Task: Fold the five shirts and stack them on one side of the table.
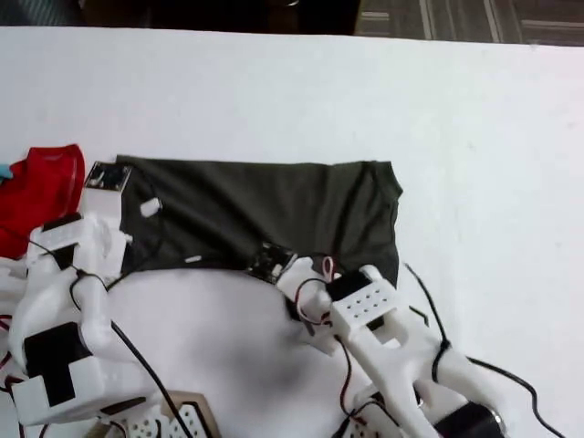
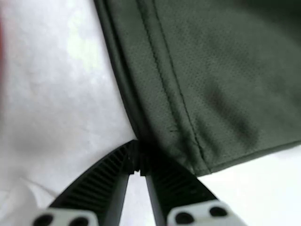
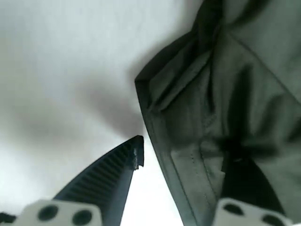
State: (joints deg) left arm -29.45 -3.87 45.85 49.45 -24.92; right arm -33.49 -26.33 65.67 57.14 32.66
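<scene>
The white tabletop [image 1: 474, 137] reaches from the near edge to its far edge, where a dark floor begins. A dark green shirt [image 1: 274, 210] lies flat on it, left of the middle. It is folded into a wide band whose long sides run left to right. The fabric is doubled at its right end, and the right wrist view shows the layers and a stitched hem lying over one another there. A red shirt [image 1: 41, 187] lies bunched at the tabletop's left edge, near the green shirt's left end but apart from it. A small light-blue scrap [image 1: 4, 171] touches the red shirt's far left side; I cannot tell what it is.
</scene>
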